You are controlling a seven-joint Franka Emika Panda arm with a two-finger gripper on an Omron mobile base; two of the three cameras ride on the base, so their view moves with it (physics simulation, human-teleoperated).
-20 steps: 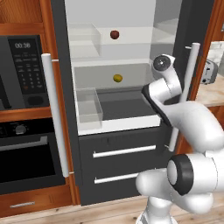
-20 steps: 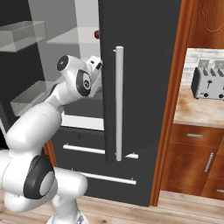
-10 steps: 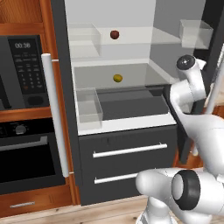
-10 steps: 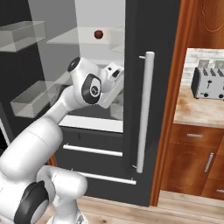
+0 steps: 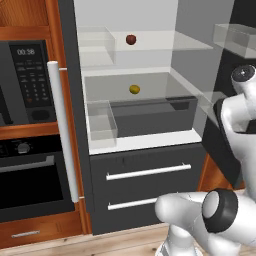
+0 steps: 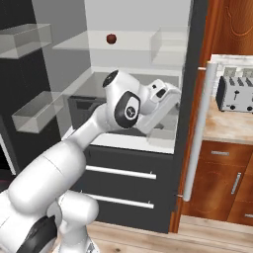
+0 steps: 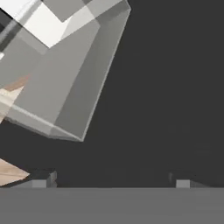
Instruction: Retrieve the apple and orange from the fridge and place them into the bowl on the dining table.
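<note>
1. Dark grey fridge [image 5: 150, 185] is standing wide open, its white interior and clear shelves fully exposed.
2. Compared with a second ago, the right door [image 6: 197, 99] is swinging further out to the right, and the arm is moving with it, away from the front of the shelves.
3. The apple [image 5: 131, 39] is resting on the upper shelf, towards the far wall; it also shows in the right base view [image 6: 111, 38].
4. The orange [image 5: 134, 89] is lying on the shelf below, almost directly under the apple.
5. The tool [image 6: 165, 96] is sitting near the inner face of the right door, beside a clear door bin [image 7: 65, 83].
6. The tool's tips are standing apart at the bottom of the hand view, with nothing between them.
7. Judgement: door opening is nearly complete, and both fruits are now reachable; the next phase is likely a reach for one of them.
</note>
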